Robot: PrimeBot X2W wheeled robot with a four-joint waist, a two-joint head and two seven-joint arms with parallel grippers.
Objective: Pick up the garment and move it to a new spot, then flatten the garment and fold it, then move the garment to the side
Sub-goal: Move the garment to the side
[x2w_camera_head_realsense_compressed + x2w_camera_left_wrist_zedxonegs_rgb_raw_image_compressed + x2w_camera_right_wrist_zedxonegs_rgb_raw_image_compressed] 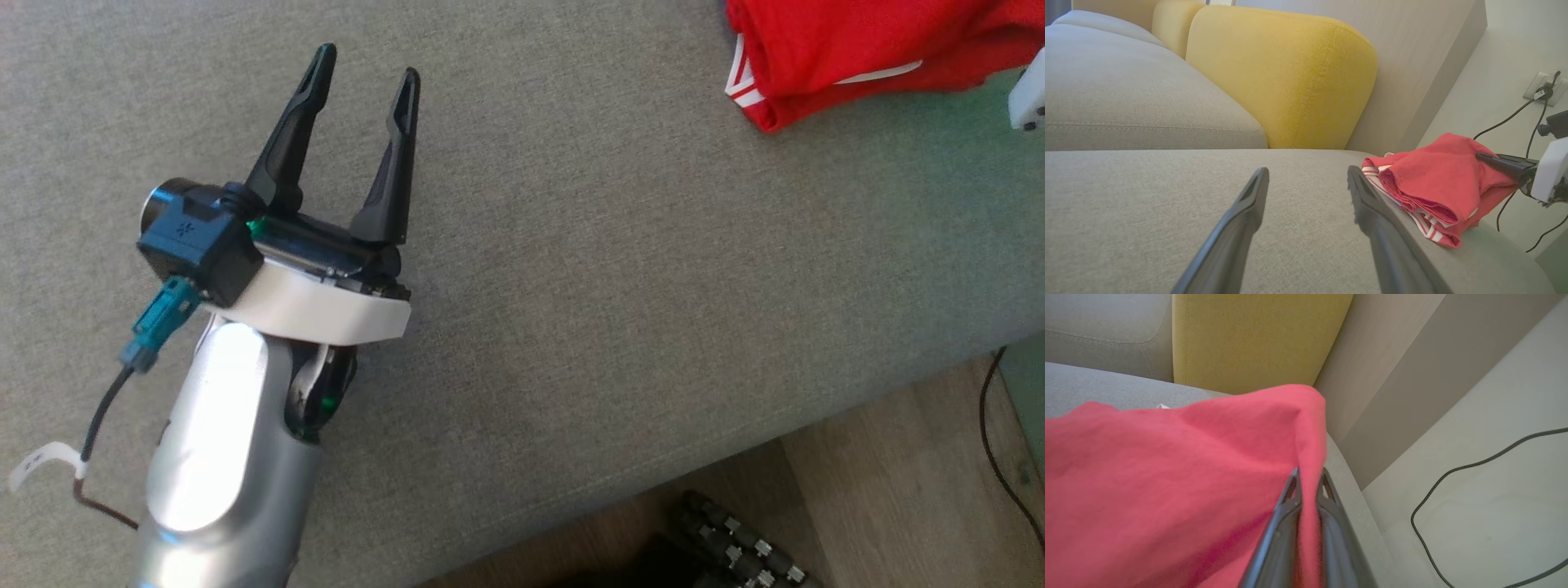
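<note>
Left end effector [369, 65]: released, fingers spread, over the sofa seat [612, 286]. Right end effector [1309, 473]: clenched on a fold of the red garment [1167, 465]. The garment lies bunched on the seat, well right of the left end effector.

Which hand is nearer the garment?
Right. The right hand is shut on an edge of the garment; the left hand hangs open over the sofa, apart, to the garment's left.

Soft red cloth garment [849, 49], matt grey woven sofa fabric [612, 286], glossy silver forearm [212, 425]
</note>
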